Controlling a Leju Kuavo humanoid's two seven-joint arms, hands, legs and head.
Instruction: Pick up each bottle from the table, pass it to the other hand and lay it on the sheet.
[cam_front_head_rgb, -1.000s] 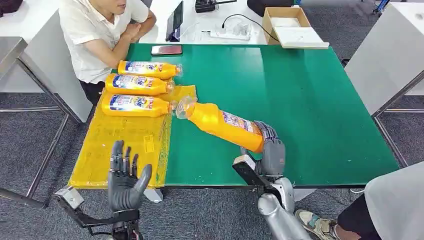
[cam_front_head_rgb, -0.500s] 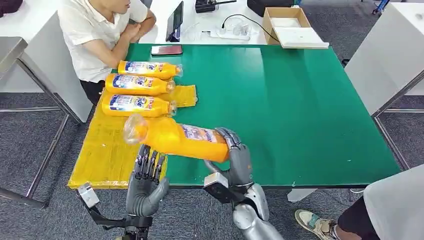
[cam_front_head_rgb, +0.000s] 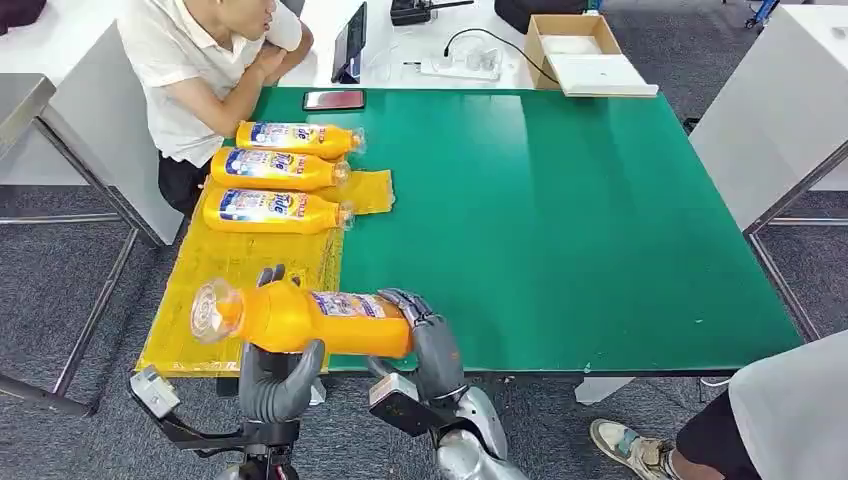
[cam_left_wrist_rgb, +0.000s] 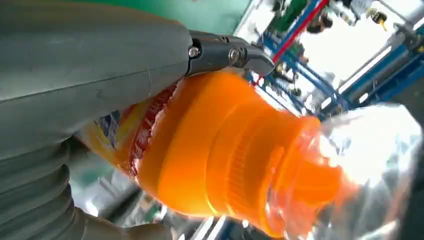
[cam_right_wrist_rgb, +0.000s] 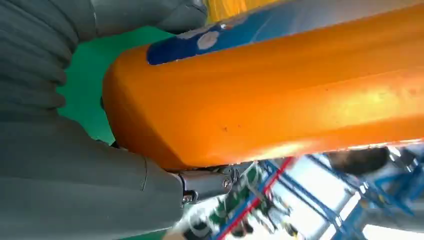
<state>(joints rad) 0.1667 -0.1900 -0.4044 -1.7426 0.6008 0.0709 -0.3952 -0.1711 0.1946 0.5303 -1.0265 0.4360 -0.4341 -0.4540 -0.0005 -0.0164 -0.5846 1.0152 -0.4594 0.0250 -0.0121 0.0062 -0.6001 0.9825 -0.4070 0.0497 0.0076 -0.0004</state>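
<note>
Low in the head view, left of centre, the bottle (cam_front_head_rgb: 310, 320) lies level over the near edge of the sheet (cam_front_head_rgb: 240, 290) (three more lie upper left). The right hand (cam_front_head_rgb: 425, 340) grips its base; the left hand (cam_front_head_rgb: 275, 370) is still open around its neck end.

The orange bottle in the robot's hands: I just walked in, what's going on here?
A handover in mid-air. The right hand grips the base end of the orange plastic detergent bottle, held level over the table's near edge, while the left hand is still open around its neck end. Three matching orange bottles already lie on the yellow sheet on the green table. A person in a white shirt sits watching.
</note>
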